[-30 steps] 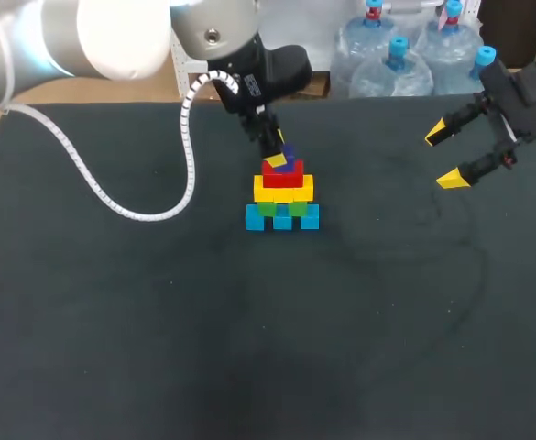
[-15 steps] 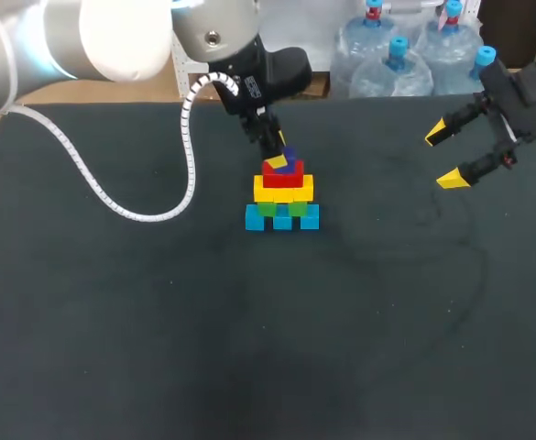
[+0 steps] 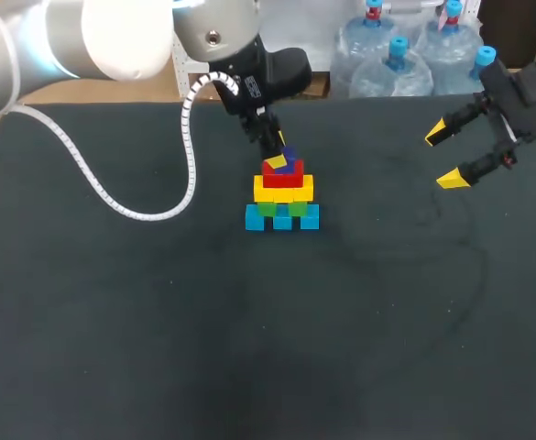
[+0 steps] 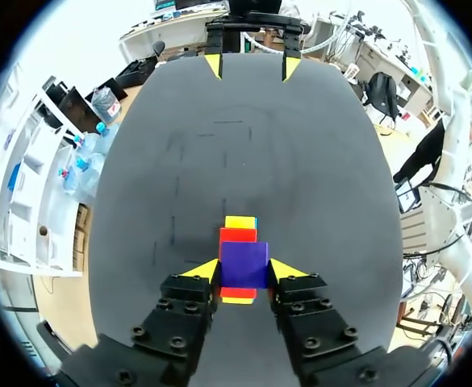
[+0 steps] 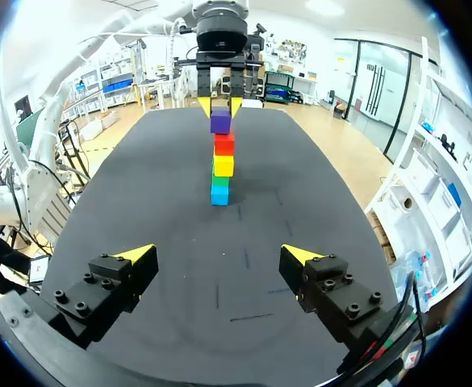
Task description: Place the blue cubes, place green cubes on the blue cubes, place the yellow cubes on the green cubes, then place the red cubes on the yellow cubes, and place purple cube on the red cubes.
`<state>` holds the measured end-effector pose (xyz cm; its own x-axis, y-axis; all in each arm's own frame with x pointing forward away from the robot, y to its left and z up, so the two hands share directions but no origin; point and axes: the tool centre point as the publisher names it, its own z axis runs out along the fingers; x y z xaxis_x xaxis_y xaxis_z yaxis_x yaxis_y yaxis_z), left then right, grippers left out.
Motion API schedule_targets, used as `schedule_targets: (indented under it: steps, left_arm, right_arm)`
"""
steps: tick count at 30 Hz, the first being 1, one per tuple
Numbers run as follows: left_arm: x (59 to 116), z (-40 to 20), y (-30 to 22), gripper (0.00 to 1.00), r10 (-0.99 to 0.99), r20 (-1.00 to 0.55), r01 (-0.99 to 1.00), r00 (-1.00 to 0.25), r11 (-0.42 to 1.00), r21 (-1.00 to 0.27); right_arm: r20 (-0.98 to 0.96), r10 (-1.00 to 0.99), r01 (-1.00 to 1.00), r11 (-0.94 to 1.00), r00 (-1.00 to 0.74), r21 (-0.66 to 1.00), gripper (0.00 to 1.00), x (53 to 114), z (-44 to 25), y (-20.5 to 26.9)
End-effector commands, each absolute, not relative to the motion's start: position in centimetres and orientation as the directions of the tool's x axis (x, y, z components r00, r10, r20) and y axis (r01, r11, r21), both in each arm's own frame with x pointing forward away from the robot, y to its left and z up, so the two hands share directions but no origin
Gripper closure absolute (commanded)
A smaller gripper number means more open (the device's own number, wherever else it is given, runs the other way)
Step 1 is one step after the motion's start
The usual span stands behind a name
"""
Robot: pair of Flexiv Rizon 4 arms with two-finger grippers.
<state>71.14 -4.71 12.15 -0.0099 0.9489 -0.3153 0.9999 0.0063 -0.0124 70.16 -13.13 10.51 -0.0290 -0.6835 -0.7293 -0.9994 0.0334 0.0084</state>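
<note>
A stepped tower of cubes stands mid-table: blue cubes (image 3: pixel 282 217) at the base, green cubes (image 3: pixel 282 207) on them, yellow cubes (image 3: pixel 283 189) above, red cubes (image 3: pixel 283 174) higher. The purple cube (image 4: pixel 244 264) rests on the red ones, and my left gripper (image 4: pixel 244 272) is shut on it, one yellow tip at each side. In the head view the left gripper (image 3: pixel 279 157) reaches down onto the tower top. My right gripper (image 3: pixel 444 156) hovers open at the table's far right, well away; in its own view the right gripper (image 5: pixel 220 256) faces the tower (image 5: pixel 221 165).
The dark table mat (image 3: pixel 249 330) surrounds the tower. The left arm's white cable (image 3: pixel 187 174) loops over the table to the left of the tower.
</note>
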Motion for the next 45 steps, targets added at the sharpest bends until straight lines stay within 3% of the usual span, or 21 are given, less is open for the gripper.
schedule_targets:
  steps: [1,5,17,21,29,45]
  left_arm:
    - [71.50,12.14,-4.81,1.00,0.950,-0.313,1.000,-0.007,0.002,-0.019]
    - [71.55,12.04,-4.82,1.00,0.950,-0.313,1.000,-0.007,0.001,-0.021]
    - [71.64,12.00,-4.86,0.84,0.949,-0.314,1.000,-0.003,-0.003,-0.021]
    - [71.66,11.99,-4.85,0.70,0.950,-0.313,1.000,-0.004,-0.003,-0.022]
    - [71.70,11.97,-4.84,0.59,0.950,-0.311,1.000,-0.004,-0.004,-0.023]
    - [71.76,11.94,-4.92,0.56,0.950,-0.312,1.000,-0.001,-0.007,-0.024]
  right_arm:
    - [-0.730,-0.683,-0.999,0.033,-0.028,0.008,0.00,70.17,10.49,-13.12]
    - [-0.730,-0.683,-0.999,0.033,-0.028,0.008,0.00,70.17,10.49,-13.12]
    - [-0.730,-0.683,-0.999,0.033,-0.028,0.008,0.00,70.17,10.49,-13.12]
    - [-0.730,-0.683,-0.999,0.033,-0.028,0.008,0.00,70.17,10.49,-13.12]
    - [-0.730,-0.683,-0.999,0.033,-0.028,0.008,0.00,70.17,10.49,-13.12]
    - [-0.730,-0.683,-0.999,0.033,-0.028,0.008,0.00,70.17,10.49,-13.12]
